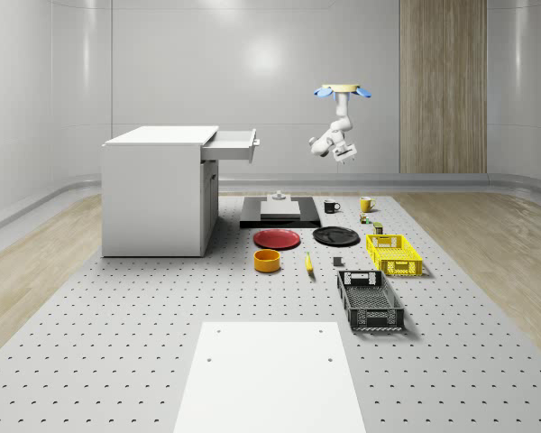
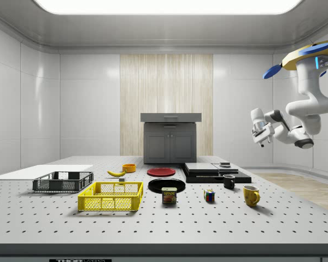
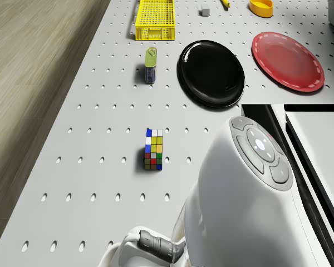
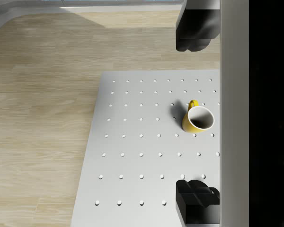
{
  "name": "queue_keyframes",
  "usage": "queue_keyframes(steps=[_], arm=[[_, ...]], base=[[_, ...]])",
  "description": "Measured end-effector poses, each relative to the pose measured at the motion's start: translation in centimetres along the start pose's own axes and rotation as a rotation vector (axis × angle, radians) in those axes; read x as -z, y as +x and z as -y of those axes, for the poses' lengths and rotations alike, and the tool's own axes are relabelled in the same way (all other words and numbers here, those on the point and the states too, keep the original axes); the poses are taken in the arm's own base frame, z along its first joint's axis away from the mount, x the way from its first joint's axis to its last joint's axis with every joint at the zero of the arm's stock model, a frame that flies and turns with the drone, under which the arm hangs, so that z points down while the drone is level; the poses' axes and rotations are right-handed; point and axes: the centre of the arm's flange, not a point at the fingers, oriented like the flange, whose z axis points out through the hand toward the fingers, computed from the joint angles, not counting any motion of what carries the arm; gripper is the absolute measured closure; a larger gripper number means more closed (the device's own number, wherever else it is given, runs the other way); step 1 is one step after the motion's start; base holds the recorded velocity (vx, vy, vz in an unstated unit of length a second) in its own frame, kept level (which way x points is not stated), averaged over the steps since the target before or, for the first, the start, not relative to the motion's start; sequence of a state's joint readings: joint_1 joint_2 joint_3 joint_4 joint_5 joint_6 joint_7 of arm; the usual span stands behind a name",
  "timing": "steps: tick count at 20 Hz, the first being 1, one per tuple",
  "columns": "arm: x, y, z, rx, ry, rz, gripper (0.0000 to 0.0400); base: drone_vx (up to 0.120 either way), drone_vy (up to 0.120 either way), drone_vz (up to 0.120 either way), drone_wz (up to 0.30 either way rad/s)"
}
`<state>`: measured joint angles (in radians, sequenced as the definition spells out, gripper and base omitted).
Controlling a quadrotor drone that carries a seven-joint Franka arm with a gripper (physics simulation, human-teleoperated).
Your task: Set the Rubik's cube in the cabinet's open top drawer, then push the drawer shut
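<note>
The Rubik's cube [image 3: 153, 149] lies on the perforated table, also seen as the cube [image 2: 209, 195] near the side view's front, between a can and a yellow mug. The white cabinet [image 1: 158, 189] stands at the whole-scene view's left, its top drawer [image 1: 233, 144] pulled open. The drone [image 1: 347, 90] hovers high over the table's far right part, well away from the cabinet. Below it my gripper [image 1: 345, 155] hangs in the air, open and empty. In the wrist view the gripper [image 4: 195, 115] looks down past its dark fingers [image 4: 194, 28] at the yellow mug [image 4: 198, 118].
On the table are a black plate [image 3: 211, 72], a red plate [image 3: 288, 60], a can [image 3: 150, 64], a yellow crate [image 1: 393, 253], a black crate [image 1: 370, 299], an orange bowl [image 1: 267, 261], a black mug [image 1: 331, 206] and a dark platform [image 1: 279, 211]. The table's edge and wooden floor lie close by the cube.
</note>
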<state>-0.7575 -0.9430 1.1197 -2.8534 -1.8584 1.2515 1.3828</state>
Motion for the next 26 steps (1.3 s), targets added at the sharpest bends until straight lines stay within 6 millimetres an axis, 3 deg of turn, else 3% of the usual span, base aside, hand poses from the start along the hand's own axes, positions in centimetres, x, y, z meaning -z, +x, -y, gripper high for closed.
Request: queue_keyframes(steps=[6, 14, 21, 26], arm=[[-0.2, -1.5, 1.5, 0.005, -0.152, -0.159, 0.0000], [-0.4, -2.1, 2.1, 0.007, -0.211, -0.222, 0.0000], [-0.4, -2.3, 2.2, 0.008, -0.224, -0.236, 0.0000], [-0.4, -2.3, 2.3, 0.008, -0.227, -0.239, 0.0000]], base=[[0.120, 0.120, -0.120, 0.000], [0.120, 0.120, -0.120, 0.000], [0.120, 0.000, -0.120, 0.000], [0.120, 0.000, 0.000, 0.000]])
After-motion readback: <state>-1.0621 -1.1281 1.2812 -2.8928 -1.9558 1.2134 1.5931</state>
